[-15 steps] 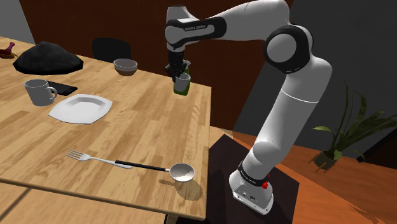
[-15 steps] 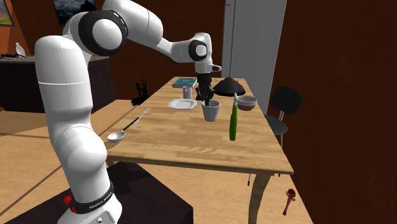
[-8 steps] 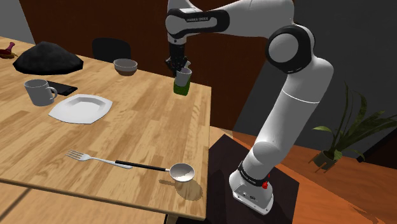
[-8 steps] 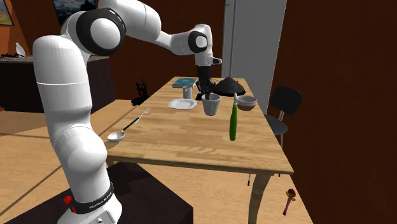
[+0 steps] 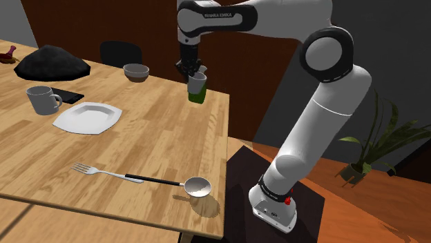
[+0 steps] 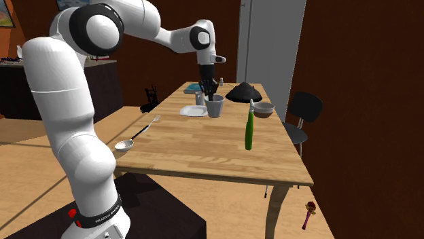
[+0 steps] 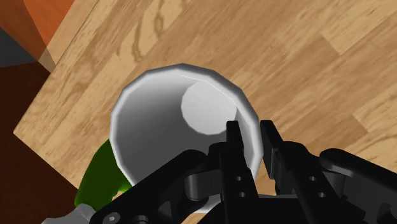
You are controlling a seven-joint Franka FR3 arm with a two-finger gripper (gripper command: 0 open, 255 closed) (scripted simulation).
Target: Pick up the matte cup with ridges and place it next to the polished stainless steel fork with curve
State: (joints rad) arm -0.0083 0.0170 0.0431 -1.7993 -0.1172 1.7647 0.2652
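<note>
A plain grey cup (image 5: 198, 83) hangs a little above the wooden table (image 5: 159, 138), and my gripper (image 5: 192, 71) is shut on its rim. One finger is inside the cup (image 7: 172, 121) and the other outside, as the wrist view of the gripper (image 7: 252, 149) shows. From the second exterior view the cup (image 6: 215, 106) is in the air near the table's far half, under the gripper (image 6: 211, 97). The silver fork (image 5: 103, 172) lies near the table's front edge in the shoulder view, end to end with a black-handled spoon (image 5: 193, 186). The fork (image 6: 151, 122) is well apart from the cup.
A green bottle (image 6: 249, 129) stands upright near the table's edge, just behind the cup in the shoulder view. A white plate (image 5: 86, 117), a grey mug (image 5: 41, 100), a bowl (image 5: 136, 71) and a black mound (image 5: 52, 62) occupy the shoulder view's left. A dark chair (image 6: 301, 112) stands beside the table.
The gripper has lifted the cup higher and carried it towards the second exterior view's left, away from the green bottle. The arm has swung with it.
</note>
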